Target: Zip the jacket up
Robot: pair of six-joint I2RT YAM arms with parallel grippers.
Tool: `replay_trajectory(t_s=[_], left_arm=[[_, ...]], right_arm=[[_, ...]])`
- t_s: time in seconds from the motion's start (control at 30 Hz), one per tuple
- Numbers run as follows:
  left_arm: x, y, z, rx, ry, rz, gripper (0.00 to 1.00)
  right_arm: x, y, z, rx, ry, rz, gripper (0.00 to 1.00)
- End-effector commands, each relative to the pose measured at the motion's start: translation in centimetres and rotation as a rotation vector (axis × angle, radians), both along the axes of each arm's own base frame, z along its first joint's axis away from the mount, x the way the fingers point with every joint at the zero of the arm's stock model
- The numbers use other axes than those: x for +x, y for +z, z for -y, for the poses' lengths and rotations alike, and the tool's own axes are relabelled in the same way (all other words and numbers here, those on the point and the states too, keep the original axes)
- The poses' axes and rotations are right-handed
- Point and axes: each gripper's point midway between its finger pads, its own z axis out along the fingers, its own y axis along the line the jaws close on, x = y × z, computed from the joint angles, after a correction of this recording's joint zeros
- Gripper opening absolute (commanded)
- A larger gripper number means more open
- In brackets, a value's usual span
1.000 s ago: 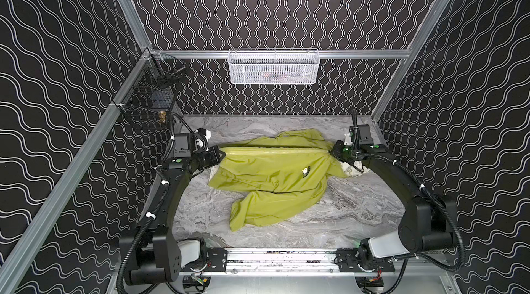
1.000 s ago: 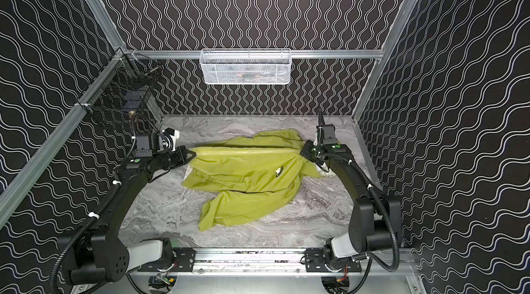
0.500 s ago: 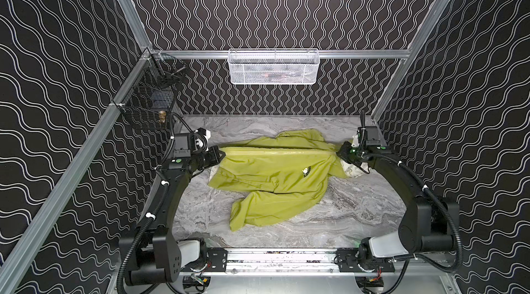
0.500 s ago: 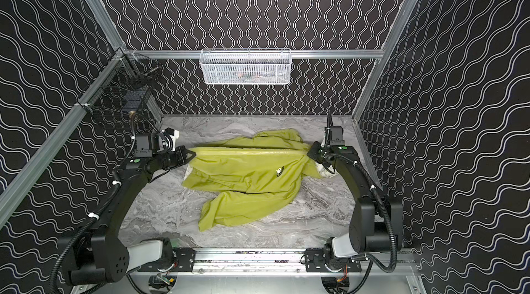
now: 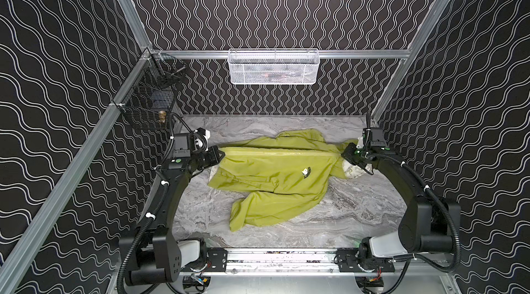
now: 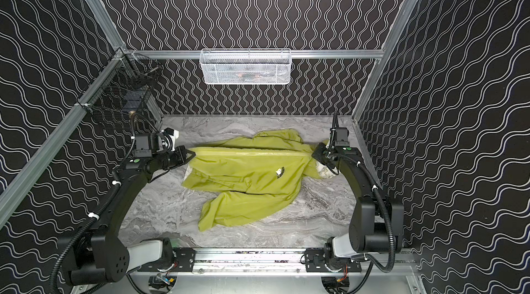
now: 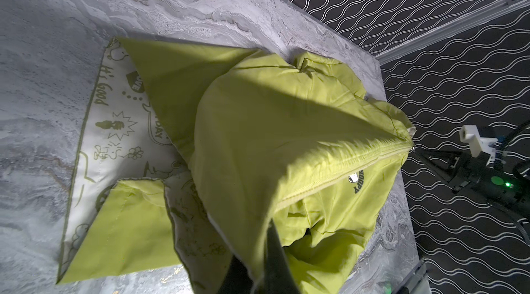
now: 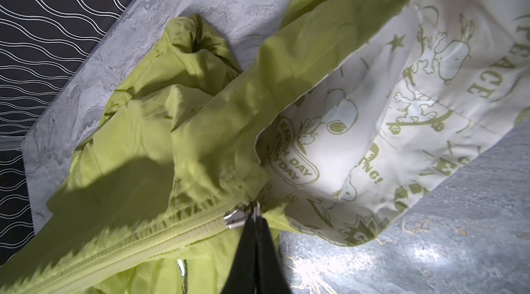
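Right gripper point(image 8: 254, 221) has drawn farther right, clamped on zipper pull point(image 8: 236, 217); left gripper point(image 7: 256, 264) pinches jacket point(image 5: 266, 175) hem

On the jacket point(image 7: 286, 123) lining point(image 8: 372, 100) I read "EARTH DAY" in an oval and "EACE" nearby; another stretch says "it's Good". The chest lettering point(image 7: 359, 182) shows "OOPY".

The jacket point(image 5: 272, 172) is lime green, its lining point(image 8: 372, 123) cream with olive cartoons; the table point(image 5: 358, 212) is grey marble-patterned.
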Motion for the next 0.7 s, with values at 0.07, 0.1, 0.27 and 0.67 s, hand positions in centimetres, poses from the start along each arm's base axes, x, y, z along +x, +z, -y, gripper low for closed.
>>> replay_trajectory(t_s=[0.07, 0.1, 0.27, 0.67], left_arm=[[0.5, 0.2, -0.4, 0.02, 0.003, 0.024, 0.0], [0.5, 0.3, -0.4, 0.02, 0.002, 0.026, 0.0], [0.5, 0.3, -0.5, 0.024, 0.005, 0.025, 0.0], [1.2, 0.4, -0.6, 0.02, 0.012, 0.031, 0.0]], right_arm=[[-0.2, -0.2, 1.2, -0.043, -0.028, -0.023, 0.0], [-0.3, -0.3, 1.2, -0.046, -0.03, -0.025, 0.0], [-0.2, -0.4, 1.6, -0.057, -0.044, -0.032, 0.0], [0.4, 0.3, 1.5, -0.039, -0.04, -0.013, 0.0]])
